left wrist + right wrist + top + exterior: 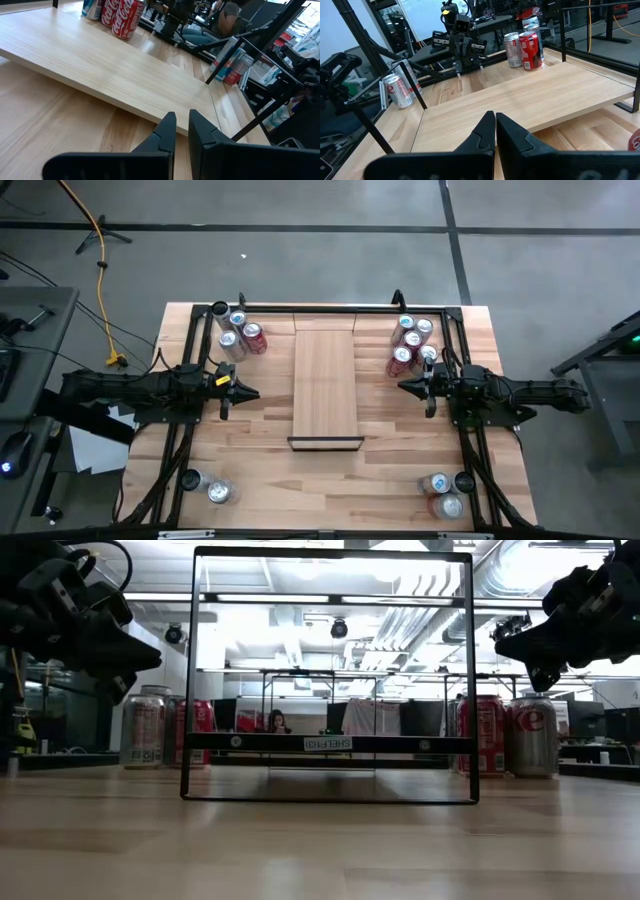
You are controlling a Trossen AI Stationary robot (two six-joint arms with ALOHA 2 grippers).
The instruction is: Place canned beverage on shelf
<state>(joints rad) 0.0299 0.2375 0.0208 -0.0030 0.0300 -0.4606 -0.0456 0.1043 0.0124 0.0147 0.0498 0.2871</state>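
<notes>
Even, bright light falls from overhead. In the low view the ceiling lights (330,595) blow out to white, so both arms read as dark silhouettes, and the near worktop (320,850) is soft and out of focus. The shelf (115,75) carries a pale sheen, with a soft shadow beneath its edge.

Grey concrete floor (320,260) surrounds the butcher-block table (260,440), crossed by dark seam lines. A yellow cable (102,270) trails across it. Exposed ducts (300,630) and bright ceiling lights (540,560) run overhead. A seated person (275,722) shows beyond the table.
</notes>
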